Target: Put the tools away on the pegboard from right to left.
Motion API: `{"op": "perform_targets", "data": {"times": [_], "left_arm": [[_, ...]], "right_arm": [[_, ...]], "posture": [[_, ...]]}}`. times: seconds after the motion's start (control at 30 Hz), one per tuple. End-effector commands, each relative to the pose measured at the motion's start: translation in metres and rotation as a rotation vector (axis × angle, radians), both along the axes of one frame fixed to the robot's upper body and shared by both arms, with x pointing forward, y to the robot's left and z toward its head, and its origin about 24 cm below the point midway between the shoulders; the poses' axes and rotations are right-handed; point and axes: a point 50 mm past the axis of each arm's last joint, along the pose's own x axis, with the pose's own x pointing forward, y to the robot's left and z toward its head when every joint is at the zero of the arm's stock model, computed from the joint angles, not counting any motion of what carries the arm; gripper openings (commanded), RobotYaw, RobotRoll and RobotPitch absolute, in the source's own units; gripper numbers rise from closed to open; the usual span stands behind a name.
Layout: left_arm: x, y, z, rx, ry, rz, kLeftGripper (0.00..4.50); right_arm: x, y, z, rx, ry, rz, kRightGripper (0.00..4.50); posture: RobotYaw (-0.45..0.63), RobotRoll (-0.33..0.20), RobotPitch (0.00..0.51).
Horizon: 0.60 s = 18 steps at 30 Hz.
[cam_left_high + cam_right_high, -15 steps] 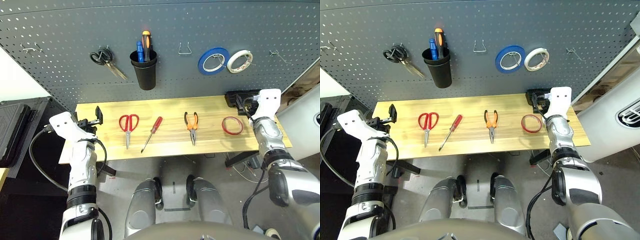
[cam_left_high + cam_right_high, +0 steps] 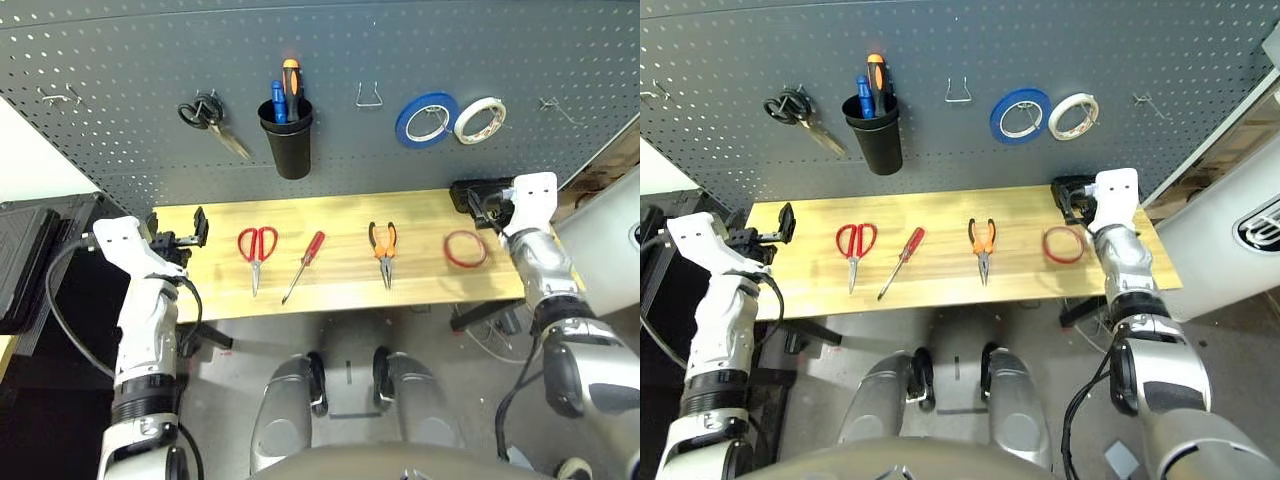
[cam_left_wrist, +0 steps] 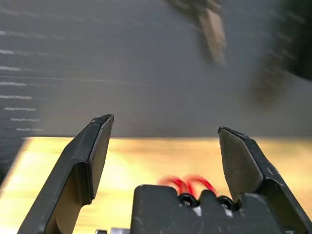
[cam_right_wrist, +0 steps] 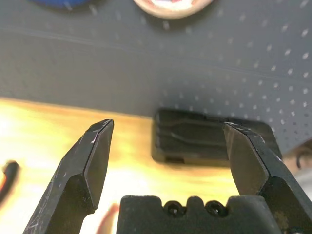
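Observation:
Four tools lie in a row on the wooden table (image 2: 420, 285): a thin red tape ring (image 2: 465, 249) at the right, then orange-and-black pliers (image 2: 383, 250), a red-handled screwdriver (image 2: 304, 266) and red-handled scissors (image 2: 257, 252). The dark grey pegboard (image 2: 120, 130) rises behind the table. My right gripper (image 2: 482, 203) hovers open just behind and right of the tape ring, holding nothing. At the table's left end, my left gripper (image 2: 182, 232) stands open and holds nothing, left of the red scissors (image 3: 187, 183).
On the pegboard hang black-handled scissors (image 2: 205, 112), a black cup (image 2: 290, 140) with screwdrivers, a blue tape roll (image 2: 428, 120) and a white tape roll (image 2: 480, 120). Bare hooks (image 2: 370, 97) sit between cup and blue tape. A black box (image 4: 209, 141) lies at the table's back right.
My left forearm has swung outward to the left while its gripper stays near the table's left end. The right gripper has edged slightly toward the pegboard. The tools have not moved.

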Motion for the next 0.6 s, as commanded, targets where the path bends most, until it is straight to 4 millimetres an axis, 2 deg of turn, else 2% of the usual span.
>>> {"op": "perform_targets", "data": {"times": [0.03, 0.13, 0.23, 0.3, 0.43, 0.6], "left_arm": [[-0.008, -0.017, 0.007, 0.004, 0.091, -0.256, 4.48], [-0.013, -0.028, 0.015, 0.019, 0.148, -0.429, 4.48], [-0.017, -0.036, 0.022, 0.03, 0.185, -0.531, 4.48], [-0.016, -0.039, 0.029, 0.076, 0.204, -0.603, 4.48], [-0.013, -0.039, 0.041, 0.086, 0.212, -0.648, 4.48], [-0.017, -0.048, 0.043, 0.074, 0.25, -0.748, 4.48]], "right_arm": [[-0.009, 0.001, 0.001, -0.001, 0.217, 0.115, 4.5], [-0.013, 0.001, 0.006, -0.08, 0.351, 0.135, 4.5], [-0.015, 0.005, 0.01, -0.065, 0.44, 0.169, 4.5], [-0.011, 0.012, 0.012, -0.04, 0.507, 0.178, 4.5], [-0.005, 0.024, 0.011, -0.048, 0.609, 0.207, 4.5], [0.004, 0.035, 0.006, -0.074, 0.655, 0.23, 4.5]], "posture": [[-0.04, 0.0, 0.24], [-0.05, 0.0, 0.271], [-0.05, 0.0, 0.279], [-0.04, 0.0, 0.327], [-0.04, 0.0, 0.347], [-0.03, 0.0, 0.356]]}}
